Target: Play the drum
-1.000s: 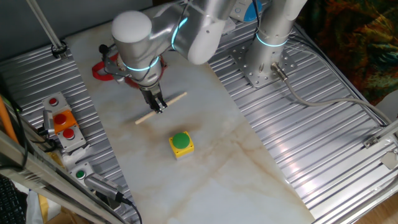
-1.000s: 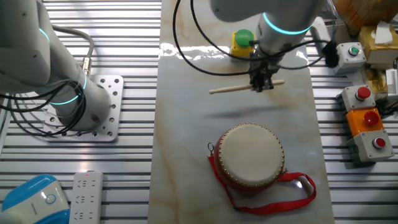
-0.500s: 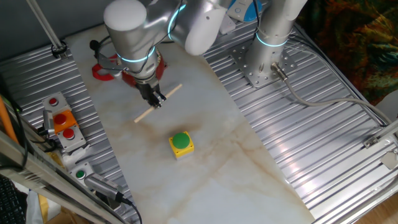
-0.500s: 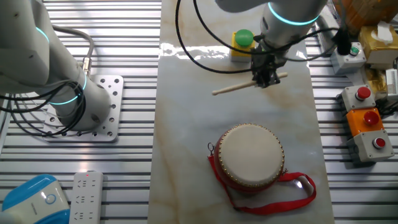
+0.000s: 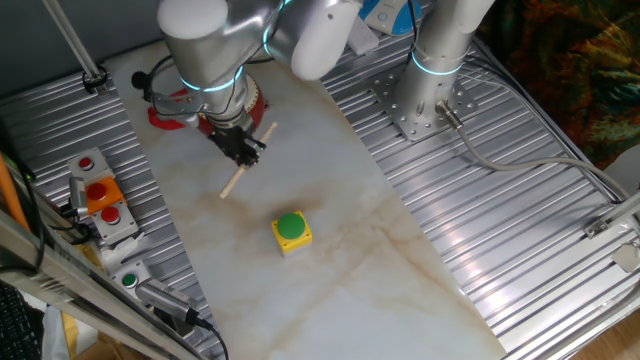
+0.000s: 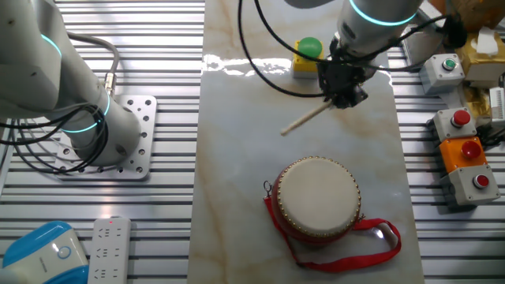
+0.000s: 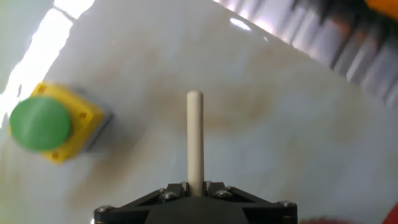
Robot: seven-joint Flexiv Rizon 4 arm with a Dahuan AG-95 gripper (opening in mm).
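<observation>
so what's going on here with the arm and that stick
The arm's gripper is shut on a wooden drumstick, gripping it near its middle and holding it above the marble tabletop. One end of the stick angles down toward the drum, but there is a clear gap between them, so no strike is landing right now. The drum sits upright on the table with its red strap trailing beside it. A yellow box with a green button sits untouched on the table nearby.
</observation>
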